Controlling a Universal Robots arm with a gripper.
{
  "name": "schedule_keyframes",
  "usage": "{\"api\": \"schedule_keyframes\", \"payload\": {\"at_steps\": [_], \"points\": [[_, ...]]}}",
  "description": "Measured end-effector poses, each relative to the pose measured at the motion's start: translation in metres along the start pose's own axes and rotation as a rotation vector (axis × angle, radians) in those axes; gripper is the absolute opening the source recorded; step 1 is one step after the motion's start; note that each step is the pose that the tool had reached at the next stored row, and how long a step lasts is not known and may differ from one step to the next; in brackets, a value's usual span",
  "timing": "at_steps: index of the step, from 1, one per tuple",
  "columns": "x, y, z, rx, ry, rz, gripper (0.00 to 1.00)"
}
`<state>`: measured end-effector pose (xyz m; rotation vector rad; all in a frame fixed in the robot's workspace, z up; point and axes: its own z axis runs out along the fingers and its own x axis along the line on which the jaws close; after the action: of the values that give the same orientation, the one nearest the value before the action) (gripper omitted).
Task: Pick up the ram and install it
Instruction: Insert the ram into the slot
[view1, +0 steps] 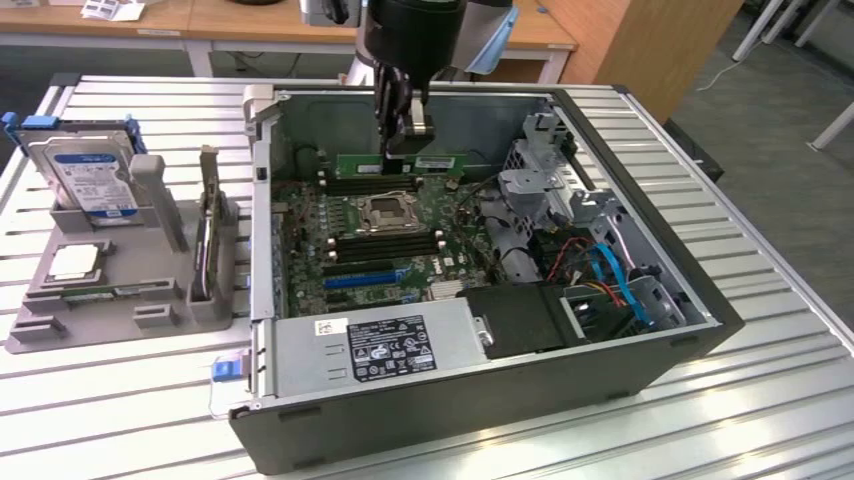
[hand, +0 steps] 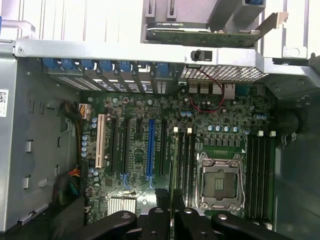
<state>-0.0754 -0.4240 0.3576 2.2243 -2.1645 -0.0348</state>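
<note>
The ram (view1: 430, 160) is a thin green stick that hangs level inside the open computer case (view1: 400, 415), well above the memory slots (view1: 387, 185) on the near side of the CPU socket (view1: 388, 209). My gripper (view1: 399, 148) comes down from above and is shut on the stick's middle. In the wrist view the ram (hand: 173, 160) shows edge-on as a narrow line running along the slots (hand: 186, 160) beside the CPU socket (hand: 220, 182), between the black fingers (hand: 161, 196). It does not touch a slot.
A grey holder tray (view1: 80, 320) at the exterior view's left carries a hard drive (view1: 87, 175), a card with a metal bracket (view1: 207, 230) and a chip (view1: 74, 262). In the case are the power supply (view1: 387, 345), drive cage (view1: 547, 170) and cables (view1: 614, 270).
</note>
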Motion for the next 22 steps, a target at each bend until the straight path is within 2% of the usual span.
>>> {"api": "schedule_keyframes", "payload": {"at_steps": [14,22], "points": [[-0.002,-0.0010,0.0254,0.0001,0.0002,0.000,0.14],[-0.034,-0.0027,0.0397,0.0001,0.0000,0.000,0.14]]}}
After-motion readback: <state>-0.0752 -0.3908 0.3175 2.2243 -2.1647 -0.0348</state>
